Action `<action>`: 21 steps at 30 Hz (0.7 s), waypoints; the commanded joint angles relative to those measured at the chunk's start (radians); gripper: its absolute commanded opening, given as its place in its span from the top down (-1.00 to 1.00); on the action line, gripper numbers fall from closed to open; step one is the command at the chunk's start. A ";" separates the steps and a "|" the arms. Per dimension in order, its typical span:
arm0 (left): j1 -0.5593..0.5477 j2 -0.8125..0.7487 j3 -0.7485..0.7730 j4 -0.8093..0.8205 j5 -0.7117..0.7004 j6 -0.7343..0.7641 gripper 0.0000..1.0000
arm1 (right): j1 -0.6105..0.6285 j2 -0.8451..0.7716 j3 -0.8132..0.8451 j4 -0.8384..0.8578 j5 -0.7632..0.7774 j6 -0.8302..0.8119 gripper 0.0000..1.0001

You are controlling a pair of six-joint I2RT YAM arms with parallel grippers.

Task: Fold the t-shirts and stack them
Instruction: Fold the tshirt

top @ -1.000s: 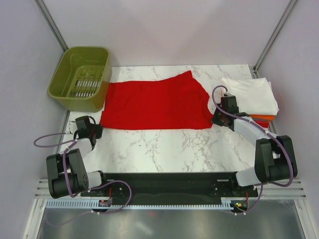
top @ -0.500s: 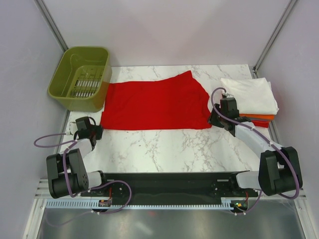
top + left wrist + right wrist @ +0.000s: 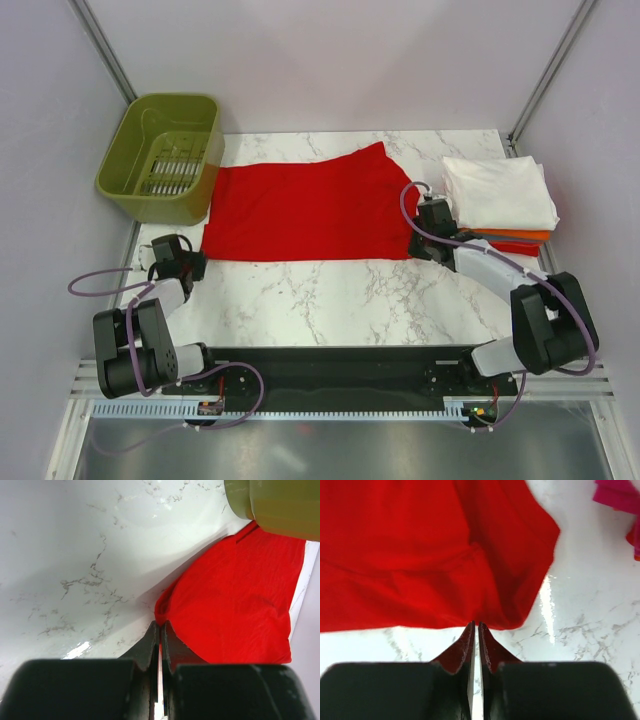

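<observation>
From above, the red shirt [image 3: 310,212] lay flat on the table [image 3: 330,295] between basket [image 3: 160,155] and folded stack [image 3: 500,195] (white on top), with the left gripper [image 3: 192,262] and right gripper [image 3: 420,243] at its near corners. Left wrist: jaws nearly closed, tips at the shirt's corner, basket beyond. Right wrist: jaws likewise narrow, tips at the hem.

- I see a white marble table [image 3: 330,295] with grey veins.
- A red t-shirt [image 3: 310,210] lies spread flat across the far middle of it.
- At the right edge stands a stack of folded t-shirts, just beside the red one: a white t-shirt [image 3: 500,190] on top and an orange t-shirt [image 3: 527,236] under it.
- An olive-green basket [image 3: 150,203] is at the far left corner; its wall touches the red t-shirt's left end.
</observation>
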 commanded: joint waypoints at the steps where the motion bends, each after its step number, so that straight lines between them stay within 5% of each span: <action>1: 0.008 -0.009 0.002 0.002 -0.013 0.056 0.95 | 0.001 0.054 0.027 0.006 0.148 0.007 0.77; 10: 0.008 -0.011 -0.003 0.004 -0.011 0.057 0.95 | -0.001 0.146 0.030 0.001 0.251 0.030 0.89; 16: 0.008 -0.045 -0.029 -0.002 0.007 0.057 0.95 | 0.010 -0.067 -0.013 -0.002 0.278 0.041 0.38; 21: 0.008 -0.088 -0.058 -0.010 0.004 0.051 0.95 | 0.056 -0.229 -0.068 -0.001 0.257 0.145 0.17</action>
